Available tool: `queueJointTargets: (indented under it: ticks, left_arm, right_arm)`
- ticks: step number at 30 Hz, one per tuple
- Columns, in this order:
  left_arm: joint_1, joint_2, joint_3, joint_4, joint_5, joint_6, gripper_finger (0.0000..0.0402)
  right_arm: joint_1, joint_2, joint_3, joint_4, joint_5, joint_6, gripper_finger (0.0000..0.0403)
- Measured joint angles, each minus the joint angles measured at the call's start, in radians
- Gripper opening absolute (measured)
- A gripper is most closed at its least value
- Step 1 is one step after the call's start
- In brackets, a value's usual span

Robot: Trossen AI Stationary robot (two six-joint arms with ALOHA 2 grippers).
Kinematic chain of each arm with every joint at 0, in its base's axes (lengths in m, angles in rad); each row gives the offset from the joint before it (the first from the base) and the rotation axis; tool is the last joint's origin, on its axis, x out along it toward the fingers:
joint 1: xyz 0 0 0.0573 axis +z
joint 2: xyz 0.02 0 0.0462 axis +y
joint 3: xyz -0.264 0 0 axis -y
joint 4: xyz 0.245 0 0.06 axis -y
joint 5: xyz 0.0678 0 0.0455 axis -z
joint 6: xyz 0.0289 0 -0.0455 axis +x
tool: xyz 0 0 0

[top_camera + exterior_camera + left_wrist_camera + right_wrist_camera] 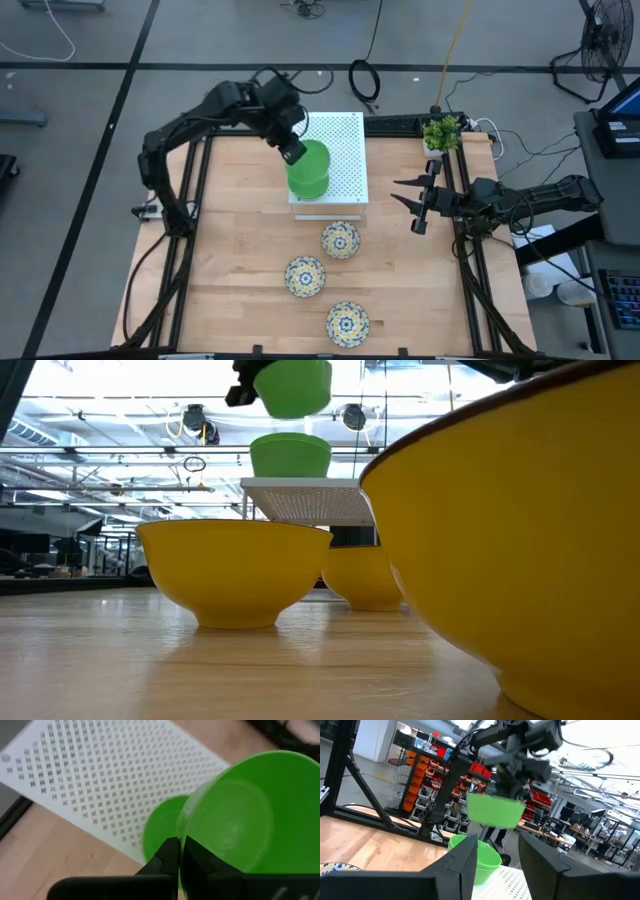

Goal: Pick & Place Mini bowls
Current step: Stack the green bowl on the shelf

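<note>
Green bowl [312, 160] lifted over white box [340, 150].
Left hand [291, 150] reaches across, clamped on its rim; right hand [412, 205] waits open at desk [240, 250] edge.

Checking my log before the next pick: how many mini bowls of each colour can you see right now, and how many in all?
Green bowls: 2, one held by the left gripper above the white perforated box, one resting on it.
Floral bowls: 3, on the table.
Total: 5 in view; I cannot tell whether another green one is nested underneath.
</note>
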Motion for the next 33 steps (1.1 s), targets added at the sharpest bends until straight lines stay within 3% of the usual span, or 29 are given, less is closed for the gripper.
queueJointTargets:
  ticks: [9, 33]
  left_arm:
    - [-0.007, 0.066, 0.000, -0.042, -0.020, 0.019, 0.0009]
    - [-0.005, 0.089, -0.012, -0.074, -0.047, 0.042, 0.0008]
  right_arm:
    - [0.000, 0.000, 0.000, 0.000, 0.001, 0.001, 0.0130]
    - [0.000, 0.000, 0.000, 0.000, 0.002, 0.014, 0.0130]
